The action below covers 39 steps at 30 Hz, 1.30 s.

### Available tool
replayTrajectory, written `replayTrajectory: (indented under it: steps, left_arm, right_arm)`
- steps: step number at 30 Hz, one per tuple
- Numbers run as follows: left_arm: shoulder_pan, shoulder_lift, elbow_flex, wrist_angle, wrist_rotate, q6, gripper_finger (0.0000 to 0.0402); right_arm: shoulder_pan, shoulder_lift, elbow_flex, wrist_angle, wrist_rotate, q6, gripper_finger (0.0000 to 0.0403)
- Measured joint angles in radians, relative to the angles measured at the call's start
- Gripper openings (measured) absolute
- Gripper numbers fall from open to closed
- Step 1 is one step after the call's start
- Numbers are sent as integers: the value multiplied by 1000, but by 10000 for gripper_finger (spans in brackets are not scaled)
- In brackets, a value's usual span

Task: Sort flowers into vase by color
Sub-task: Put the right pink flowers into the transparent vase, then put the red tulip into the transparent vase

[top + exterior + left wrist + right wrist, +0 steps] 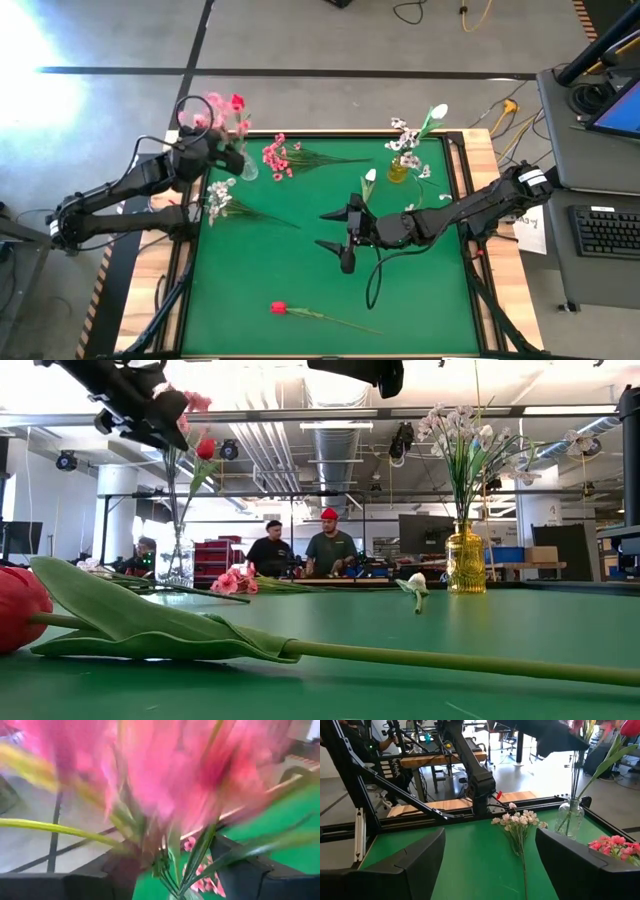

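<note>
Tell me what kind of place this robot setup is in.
Most likely a robotics lab or workshop. Behind the green table runs an open ceiling with exposed ducts, two people stand at workbenches with monitors, and a laptop and keyboard sit beside the rig.

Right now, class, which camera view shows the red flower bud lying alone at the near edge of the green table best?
The high view: the red flower bud shows whole with its thin green stem. The low view has it huge at the picture's edge, cut off, with leaf and stem running across. Neither wrist view shows it.
</note>
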Motion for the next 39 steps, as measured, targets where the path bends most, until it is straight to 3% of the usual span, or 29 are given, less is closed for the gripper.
replayTrajectory:
  steps: [10,13,19,29,34,39]
  left_arm:
    - [-21,-11,6,-130,28,-68,289]
    - [-21,-12,41,-229,94,-116,299]
    - [-21,-12,125,-393,217,-218,304]
    - [-21,-6,253,-619,302,-313,304]
    - [-55,-30,240,-677,359,-371,303]
    - [-166,-48,237,-769,360,-505,302]
  right_arm:
    - [0,0,0,-27,0,21,309]
    - [0,0,0,-41,0,35,310]
    - [0,0,0,-43,0,44,316]
    - [0,0,0,-76,0,87,313]
    - [0,0,0,-185,0,220,307]
    - [0,-5,0,-355,0,390,299]
